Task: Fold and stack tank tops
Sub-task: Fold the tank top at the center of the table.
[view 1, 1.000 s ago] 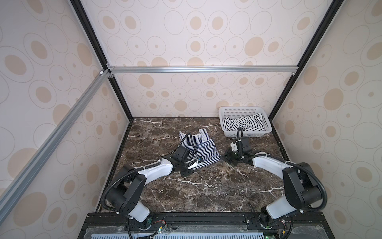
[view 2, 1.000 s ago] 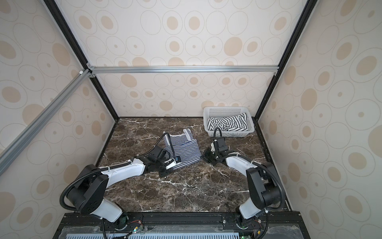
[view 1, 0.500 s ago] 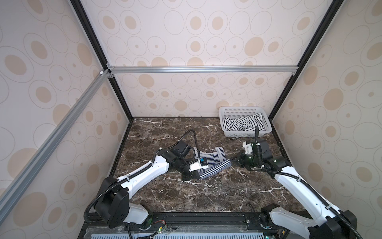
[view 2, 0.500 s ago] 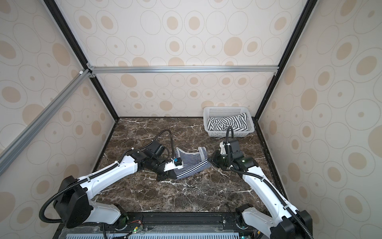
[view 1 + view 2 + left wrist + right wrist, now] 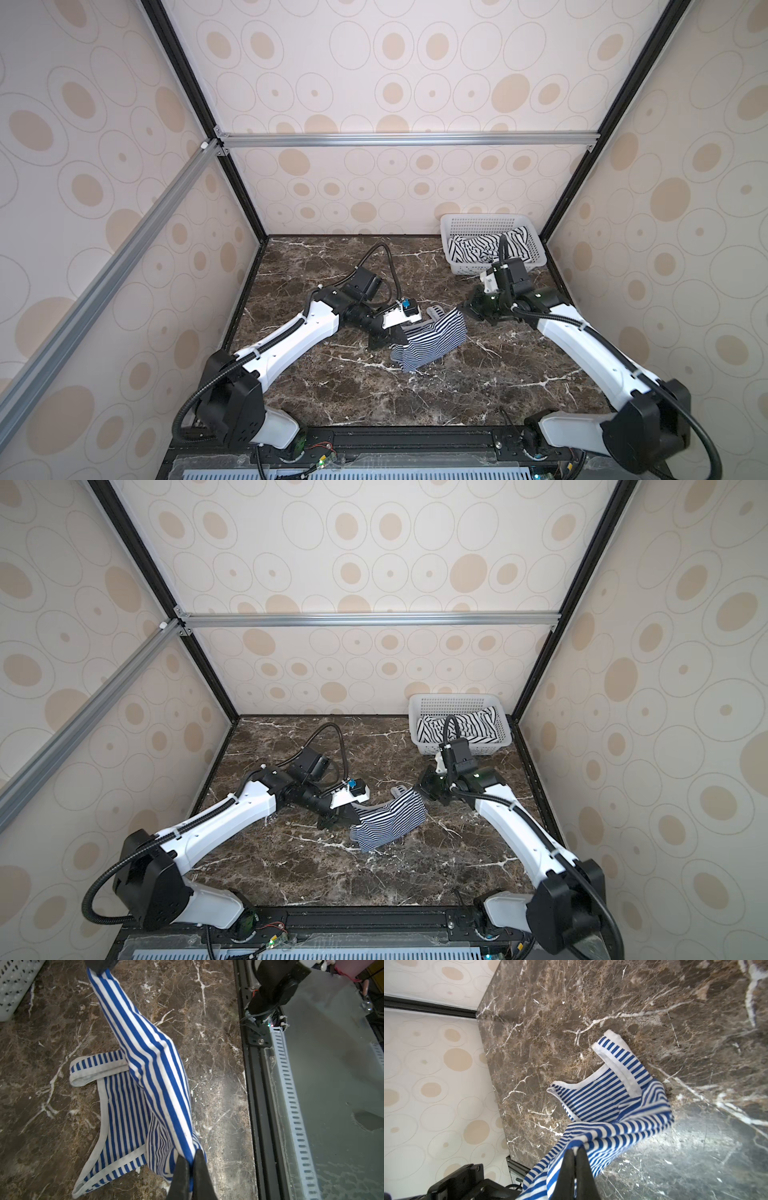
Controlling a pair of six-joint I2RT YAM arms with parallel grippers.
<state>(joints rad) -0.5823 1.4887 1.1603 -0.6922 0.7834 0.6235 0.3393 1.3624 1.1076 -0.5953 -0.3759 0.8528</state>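
A tank top (image 5: 432, 345) (image 5: 390, 820) with narrow blue-and-white stripes hangs between my two grippers over the middle of the marble table. My left gripper (image 5: 395, 334) (image 5: 351, 812) (image 5: 191, 1153) is shut on one corner of its hem. My right gripper (image 5: 460, 311) (image 5: 417, 789) (image 5: 575, 1150) is shut on the other corner. The hem runs taut between them in the left wrist view, tank top (image 5: 149, 1059). Its straps and neckline lie on the table, tank top (image 5: 602, 1095). A second tank top (image 5: 490, 247) (image 5: 457, 725), white with black stripes, lies crumpled in the basket.
A white perforated basket (image 5: 486, 218) (image 5: 453, 697) (image 5: 14, 985) stands in the back right corner, just behind my right wrist. Patterned walls close in the left, back and right sides. A black rail (image 5: 415, 436) runs along the front edge.
Both grippers have lifted the hem corners and carried them toward the front and right. The top, flat a second ago, is now bunched and half raised, its straps dragged along.
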